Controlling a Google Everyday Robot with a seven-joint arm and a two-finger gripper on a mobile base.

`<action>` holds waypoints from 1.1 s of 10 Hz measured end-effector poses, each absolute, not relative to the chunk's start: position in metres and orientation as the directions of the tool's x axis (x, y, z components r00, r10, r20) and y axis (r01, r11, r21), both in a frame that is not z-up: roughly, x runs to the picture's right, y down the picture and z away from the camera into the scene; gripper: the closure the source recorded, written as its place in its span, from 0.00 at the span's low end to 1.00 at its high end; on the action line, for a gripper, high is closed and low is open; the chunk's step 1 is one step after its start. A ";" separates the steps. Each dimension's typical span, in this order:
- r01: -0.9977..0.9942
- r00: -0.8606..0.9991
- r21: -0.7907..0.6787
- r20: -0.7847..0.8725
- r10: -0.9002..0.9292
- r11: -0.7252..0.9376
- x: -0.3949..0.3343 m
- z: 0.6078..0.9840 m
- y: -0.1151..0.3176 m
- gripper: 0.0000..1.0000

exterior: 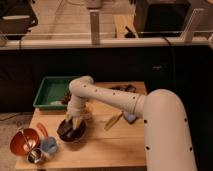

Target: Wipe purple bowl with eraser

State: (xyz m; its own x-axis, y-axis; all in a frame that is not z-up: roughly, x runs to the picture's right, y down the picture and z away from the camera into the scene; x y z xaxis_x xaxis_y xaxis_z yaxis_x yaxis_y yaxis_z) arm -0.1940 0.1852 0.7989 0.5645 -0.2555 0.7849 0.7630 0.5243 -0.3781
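Observation:
The purple bowl sits on the wooden table at the left of centre. My gripper reaches down from the white arm into the bowl, right over its inside. A dark flat block, the eraser, is held by the gripper, partly hidden by it.
An orange-red bowl stands at the table's left edge, with a small blue cup and a metal cup beside it. A green tray is at the back left. A yellow item and a blue block lie to the right.

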 end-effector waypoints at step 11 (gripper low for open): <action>0.846 0.406 -0.274 0.888 -0.218 0.458 -0.226 0.772 0.213 1.00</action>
